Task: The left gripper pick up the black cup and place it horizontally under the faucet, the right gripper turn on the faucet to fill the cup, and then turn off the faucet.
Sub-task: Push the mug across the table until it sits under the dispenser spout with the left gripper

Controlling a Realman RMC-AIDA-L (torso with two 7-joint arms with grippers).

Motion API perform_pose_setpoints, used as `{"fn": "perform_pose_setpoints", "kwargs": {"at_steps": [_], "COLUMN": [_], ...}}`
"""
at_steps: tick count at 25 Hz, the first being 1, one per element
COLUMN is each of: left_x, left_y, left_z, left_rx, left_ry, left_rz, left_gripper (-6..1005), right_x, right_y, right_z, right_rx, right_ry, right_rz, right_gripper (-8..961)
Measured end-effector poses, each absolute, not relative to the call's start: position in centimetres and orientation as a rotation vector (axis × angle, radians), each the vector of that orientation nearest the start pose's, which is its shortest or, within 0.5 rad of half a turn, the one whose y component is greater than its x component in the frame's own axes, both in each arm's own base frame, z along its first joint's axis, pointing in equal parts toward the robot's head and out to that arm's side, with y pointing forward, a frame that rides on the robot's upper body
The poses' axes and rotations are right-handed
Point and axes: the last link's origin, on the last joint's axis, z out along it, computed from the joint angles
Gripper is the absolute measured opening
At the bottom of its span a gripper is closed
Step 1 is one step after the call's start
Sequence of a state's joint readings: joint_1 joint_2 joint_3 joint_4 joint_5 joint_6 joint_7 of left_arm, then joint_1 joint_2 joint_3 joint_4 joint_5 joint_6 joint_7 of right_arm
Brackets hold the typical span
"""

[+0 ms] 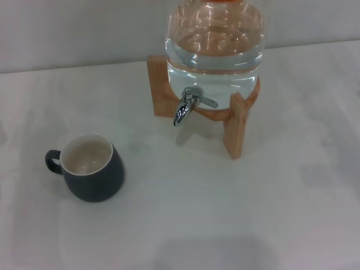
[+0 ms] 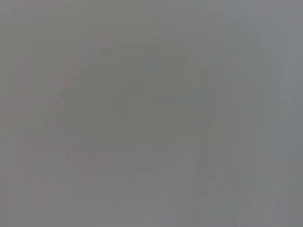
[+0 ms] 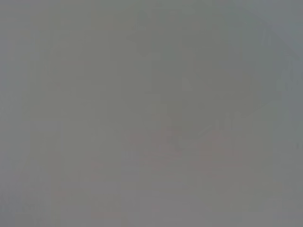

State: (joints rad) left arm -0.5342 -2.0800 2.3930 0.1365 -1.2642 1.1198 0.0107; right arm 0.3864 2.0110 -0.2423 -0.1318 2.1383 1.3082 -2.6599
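Observation:
The black cup (image 1: 93, 167) stands upright on the white table at the left of the head view. Its inside is cream-white and its small loop handle points left. The chrome faucet (image 1: 187, 104) juts from the front of a clear water jar (image 1: 214, 45), its spout curving down over bare table to the right of and beyond the cup. Neither the left gripper nor the right gripper shows in the head view. Both wrist views are a plain grey with nothing to make out.
The water jar rests on a wooden stand (image 1: 236, 121) with upright legs at the back middle of the white table (image 1: 185, 214). A pale wall runs behind the table.

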Motion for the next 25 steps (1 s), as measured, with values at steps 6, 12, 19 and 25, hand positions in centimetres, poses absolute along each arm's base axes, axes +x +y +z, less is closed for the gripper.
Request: {"fn": "perform_pose_setpoints", "kwargs": {"at_steps": [6, 12, 19, 25], "left_x": [-33.1, -33.1, -33.6, -34.1], "left_y": [36.1, 36.1, 36.0, 35.6], "left_z": [1.1, 1.1, 1.0, 1.1], "left_rx": [-1.387, -1.391, -1.397, -1.397], "left_ry": [-0.550, -0.557, -0.558, -0.543], "left_rz": [-0.604, -0.598, -0.565, -0.530], "left_gripper": [393, 395, 398, 400], "right_x": [38.9, 38.9, 38.9, 38.8], "right_y": [30.9, 30.9, 30.9, 31.0], "right_z": [9.9, 9.9, 10.0, 10.0], "right_rx": [-1.271, -1.271, -1.266, -1.264], "right_ry": [0.555, 0.554, 0.553, 0.553], "right_rz": [0.789, 0.790, 0.792, 0.796], "right_gripper": [855, 855, 855, 855]}}
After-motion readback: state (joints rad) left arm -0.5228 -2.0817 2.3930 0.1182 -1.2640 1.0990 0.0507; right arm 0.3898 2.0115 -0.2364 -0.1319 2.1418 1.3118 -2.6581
